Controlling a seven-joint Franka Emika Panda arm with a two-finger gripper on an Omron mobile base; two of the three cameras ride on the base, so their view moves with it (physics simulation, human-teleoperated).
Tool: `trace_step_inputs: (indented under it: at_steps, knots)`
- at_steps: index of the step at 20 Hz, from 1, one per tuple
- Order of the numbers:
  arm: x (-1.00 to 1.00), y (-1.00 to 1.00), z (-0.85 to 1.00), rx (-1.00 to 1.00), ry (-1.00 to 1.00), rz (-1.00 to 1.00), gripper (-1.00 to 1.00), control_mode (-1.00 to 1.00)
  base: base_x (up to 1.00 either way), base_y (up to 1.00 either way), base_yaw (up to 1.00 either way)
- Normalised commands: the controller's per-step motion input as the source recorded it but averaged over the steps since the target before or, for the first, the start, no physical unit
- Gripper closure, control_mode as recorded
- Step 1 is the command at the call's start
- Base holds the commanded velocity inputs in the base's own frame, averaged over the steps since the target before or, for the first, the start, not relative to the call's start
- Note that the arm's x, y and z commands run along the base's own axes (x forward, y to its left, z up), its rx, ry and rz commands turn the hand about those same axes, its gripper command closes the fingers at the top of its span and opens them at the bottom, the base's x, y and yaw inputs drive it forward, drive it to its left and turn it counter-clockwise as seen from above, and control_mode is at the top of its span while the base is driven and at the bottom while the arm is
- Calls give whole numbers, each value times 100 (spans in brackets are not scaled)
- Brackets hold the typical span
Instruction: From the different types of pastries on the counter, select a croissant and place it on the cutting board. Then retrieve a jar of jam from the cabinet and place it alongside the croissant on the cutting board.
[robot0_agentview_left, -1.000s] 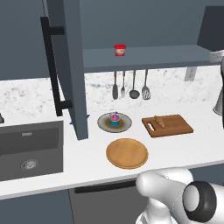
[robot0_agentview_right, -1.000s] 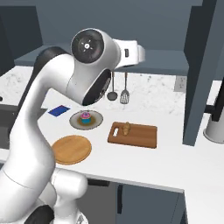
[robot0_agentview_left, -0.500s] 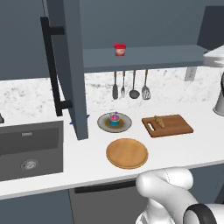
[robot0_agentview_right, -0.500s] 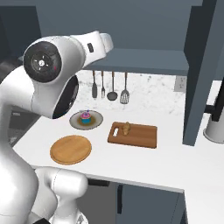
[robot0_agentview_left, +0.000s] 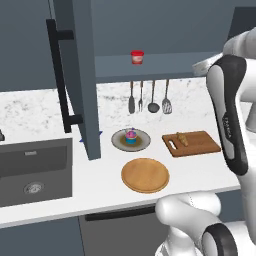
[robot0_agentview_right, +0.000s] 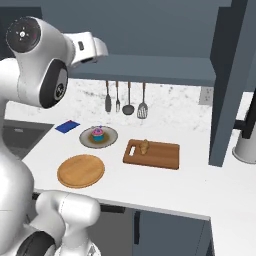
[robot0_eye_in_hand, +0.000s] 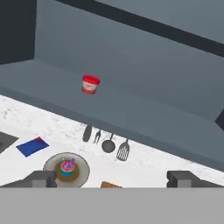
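Note:
The jar of jam (robot0_agentview_left: 137, 56) (robot0_eye_in_hand: 90, 84), red-lidded, stands alone on the shelf of the open cabinet (robot0_agentview_left: 165, 67). My gripper (robot0_eye_in_hand: 111, 178) is open and empty, well short of the jar and looking at it from the right and slightly above. My raised hand (robot0_agentview_right: 87, 46) hangs at shelf height above the counter (robot0_agentview_right: 170, 185). The croissant (robot0_agentview_left: 183, 138) (robot0_agentview_right: 144, 145) lies on the cutting board (robot0_agentview_left: 200, 145) (robot0_agentview_right: 160, 156) near its handle end. A pink-frosted cupcake (robot0_agentview_left: 130, 136) (robot0_agentview_right: 98, 133) (robot0_eye_in_hand: 67, 167) sits on a grey plate.
The tall cabinet door (robot0_agentview_left: 75, 75) with its black bar handle stands open left of the shelf. Kitchen utensils (robot0_agentview_left: 148, 98) hang under the shelf. A round wooden plate (robot0_agentview_left: 145, 175) lies near the counter's front. A sink (robot0_agentview_left: 32, 170) is at left, a blue cloth (robot0_agentview_right: 67, 126) by the plate.
The arm has swung upward and to the left, bringing its forearm into the left base view. The jar, croissant and cupcake have stayed put, and the jaws are still open.

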Motion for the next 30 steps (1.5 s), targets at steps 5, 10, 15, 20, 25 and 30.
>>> trace_step_inputs:
  at_steps: [5, 10, 15, 20, 25, 30]
  knots:
    - [0, -1, -4, 24, 0, 12, -100, -100, 0, 0, 0]
    - [1, 11, -12, 19, 0, 22, -100, -100, 0, 0, 0]
    - [44, 39, 0, 5, 1, 9, -100, -100, 0, 0, 0]
    - [46, 27, -14, 0, -6, 0, -100, -100, 0, 0, 0]
    - [48, 5, -33, 2, -17, 0, -100, -100, 0, 0, 0]
    - [58, 17, 2, 1, -3, 0, -100, -100, 0, 0, 0]
